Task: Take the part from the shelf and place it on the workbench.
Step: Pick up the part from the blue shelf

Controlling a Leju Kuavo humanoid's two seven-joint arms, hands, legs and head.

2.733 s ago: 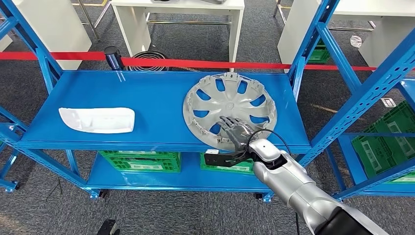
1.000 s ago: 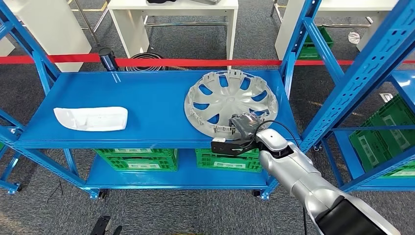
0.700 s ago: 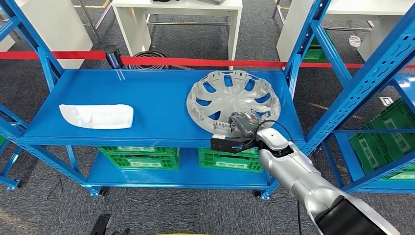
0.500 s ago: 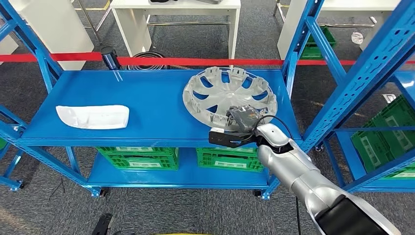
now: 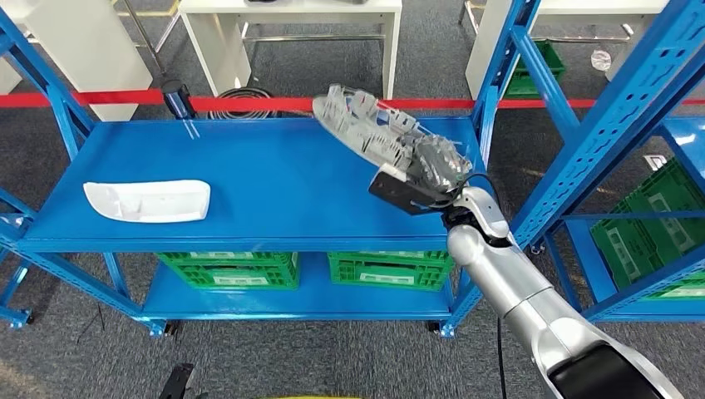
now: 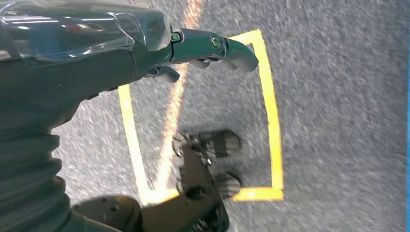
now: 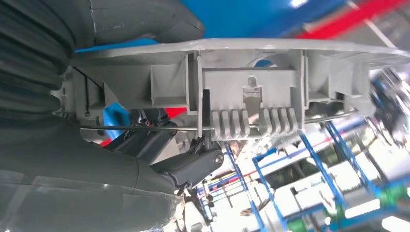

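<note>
My right hand [image 5: 434, 170] grips the grey wheel cover [image 5: 362, 120] by its near rim and holds it tilted steeply, lifted off the blue shelf [image 5: 274, 183]. In the right wrist view the cover's rim [image 7: 251, 87] with its clips and wire ring lies close against my right hand [image 7: 159, 150], whose thumb lies over it and fingers curl under. A white moulded part [image 5: 148, 200] lies on the shelf's left side. My left hand [image 6: 193, 48] hangs over the carpet floor, fingers apart, holding nothing.
Blue shelf uprights [image 5: 499, 91] stand right beside the raised cover. A red barrier tape [image 5: 108, 98] runs behind the shelf. White tables [image 5: 291, 25] stand beyond it. Green crates [image 5: 233, 270] sit on the lower shelf. Yellow floor tape [image 6: 270, 121] marks the carpet.
My right hand closed on the cover's near rim, then lifted and tipped it up off the shelf. The camera shifted slightly.
</note>
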